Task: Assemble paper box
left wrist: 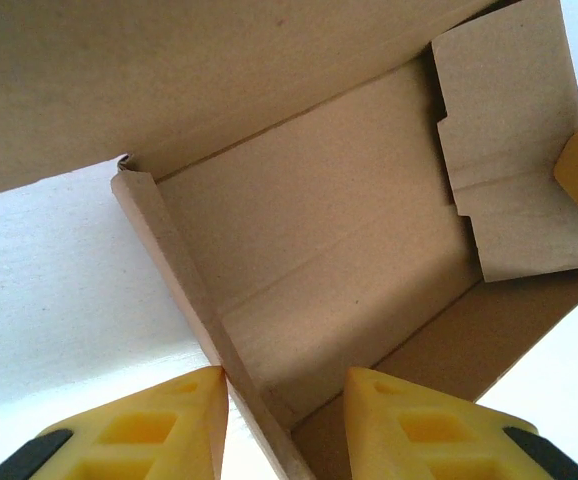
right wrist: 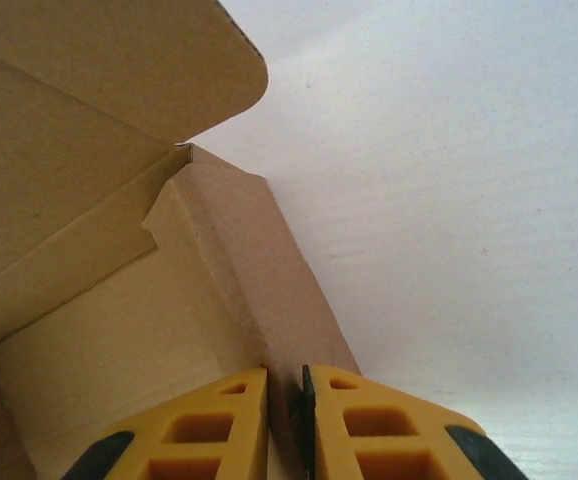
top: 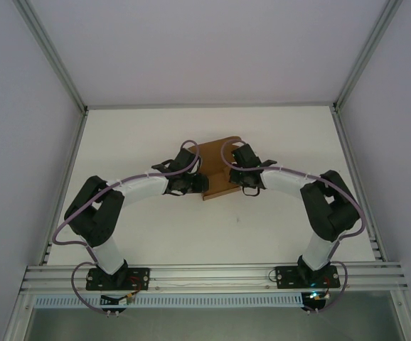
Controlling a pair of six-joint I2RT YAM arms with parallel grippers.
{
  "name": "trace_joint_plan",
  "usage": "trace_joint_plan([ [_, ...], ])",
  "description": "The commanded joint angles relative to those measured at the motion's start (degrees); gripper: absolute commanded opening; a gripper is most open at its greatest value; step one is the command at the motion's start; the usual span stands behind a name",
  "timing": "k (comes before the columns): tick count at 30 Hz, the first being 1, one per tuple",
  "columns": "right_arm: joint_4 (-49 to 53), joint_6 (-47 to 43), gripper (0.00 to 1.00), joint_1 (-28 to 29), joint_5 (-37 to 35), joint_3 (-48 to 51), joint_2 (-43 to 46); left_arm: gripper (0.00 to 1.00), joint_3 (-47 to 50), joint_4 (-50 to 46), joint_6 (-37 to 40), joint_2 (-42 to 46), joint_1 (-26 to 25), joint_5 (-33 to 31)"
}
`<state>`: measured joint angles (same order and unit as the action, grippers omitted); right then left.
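paper box [top: 216,167] is sitting mid-bench [top: 262,227], between the two tools, with its lid flap [right wrist: 99,60] rising ahead and left of the right tool [right wrist: 286,378]. right tool is clenching the side wall [right wrist: 259,280]: fingers nearly together, cardboard running straight ahead from between them, bare bench to its right. left tool [left wrist: 284,390] is straddling the opposite wall [left wrist: 174,270], outer finger [left wrist: 169,430] touching it, inner finger [left wrist: 419,425] sitting inside the box and looking slightly apart from the wall, so can't tell if it's actually gripping. end flap [left wrist: 509,170] with its tab is leaning inward, ahead and right of the left tool. reading this as squaring the side walls before tucking. doing it well means holding both walls vertical, pinching low near the crease, and not pulling the tools apart or the base is going to bow. left needs a firmer bite before anything is folded over, and the tab flap shouldn't be getting trapped under a wall
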<state>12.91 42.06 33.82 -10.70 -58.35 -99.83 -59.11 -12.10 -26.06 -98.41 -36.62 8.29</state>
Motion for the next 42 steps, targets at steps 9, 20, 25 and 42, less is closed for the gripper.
trace_joint_plan([
  [9,14.42,-5.06,0.00,1.00,-5.08,0.38,-7.39,0.35,-2.07,-1.19,1.21,1.64,-0.77,0.35],
  [20,21.40,-11.65,0.07,1.78,-12.26,-5.32,-3.83,0.35,-2.72,-2.31,1.82,2.17,-0.78,-0.62],
  [25,17.80,-14.50,0.14,1.81,-3.75,-5.01,-4.03,0.35,-2.61,-2.32,2.17,2.00,-0.80,-0.63],
  [42,18.18,-14.25,0.11,0.85,-5.99,-5.63,-6.41,0.34,-3.48,-2.58,2.59,1.07,-0.76,0.16],
])
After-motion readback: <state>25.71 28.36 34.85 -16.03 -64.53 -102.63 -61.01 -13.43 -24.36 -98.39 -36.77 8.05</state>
